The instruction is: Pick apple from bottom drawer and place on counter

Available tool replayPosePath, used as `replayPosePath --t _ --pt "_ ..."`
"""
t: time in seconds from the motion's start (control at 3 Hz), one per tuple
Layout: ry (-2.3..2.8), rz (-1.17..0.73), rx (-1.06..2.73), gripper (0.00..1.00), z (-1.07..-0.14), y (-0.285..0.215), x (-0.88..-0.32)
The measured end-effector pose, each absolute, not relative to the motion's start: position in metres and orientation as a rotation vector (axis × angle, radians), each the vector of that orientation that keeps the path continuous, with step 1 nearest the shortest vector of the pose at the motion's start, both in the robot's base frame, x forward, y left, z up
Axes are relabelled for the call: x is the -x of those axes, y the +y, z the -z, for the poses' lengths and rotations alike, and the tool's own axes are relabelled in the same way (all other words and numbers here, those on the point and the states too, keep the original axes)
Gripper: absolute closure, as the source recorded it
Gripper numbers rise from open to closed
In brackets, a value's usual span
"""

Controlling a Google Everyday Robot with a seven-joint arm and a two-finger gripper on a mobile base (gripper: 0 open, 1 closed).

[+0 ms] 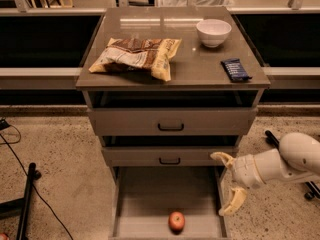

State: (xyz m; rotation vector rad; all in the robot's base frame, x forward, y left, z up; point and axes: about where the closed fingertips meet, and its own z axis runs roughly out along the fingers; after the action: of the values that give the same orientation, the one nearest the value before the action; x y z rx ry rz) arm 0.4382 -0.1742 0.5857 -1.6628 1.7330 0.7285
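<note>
The apple (176, 221) is small and red-orange and lies near the front of the open bottom drawer (150, 194), a little right of its middle. My gripper (227, 182) hangs at the drawer's right wall, above and to the right of the apple, apart from it. Its two yellowish fingers (233, 202) are spread wide with nothing between them. The white arm reaches in from the right edge. The glossy grey-brown counter (195, 66) tops the cabinet.
On the counter lie a chip bag (136, 56), a white bowl (213, 32) and a dark blue wrapped bar (236, 69). The two upper drawers with black handles (171, 127) are closed. A black stand and cable (25, 199) lie on the floor at left.
</note>
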Motion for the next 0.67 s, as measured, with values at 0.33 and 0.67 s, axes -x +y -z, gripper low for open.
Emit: replayPosePath --t 0.33,0.67 --pt "1.650 -0.783 1.724 0.00 -0.569 -0.138 -0.440" --pt "1.536 -0.863 1.693 0.00 -0.501 -0.104 -0.433"
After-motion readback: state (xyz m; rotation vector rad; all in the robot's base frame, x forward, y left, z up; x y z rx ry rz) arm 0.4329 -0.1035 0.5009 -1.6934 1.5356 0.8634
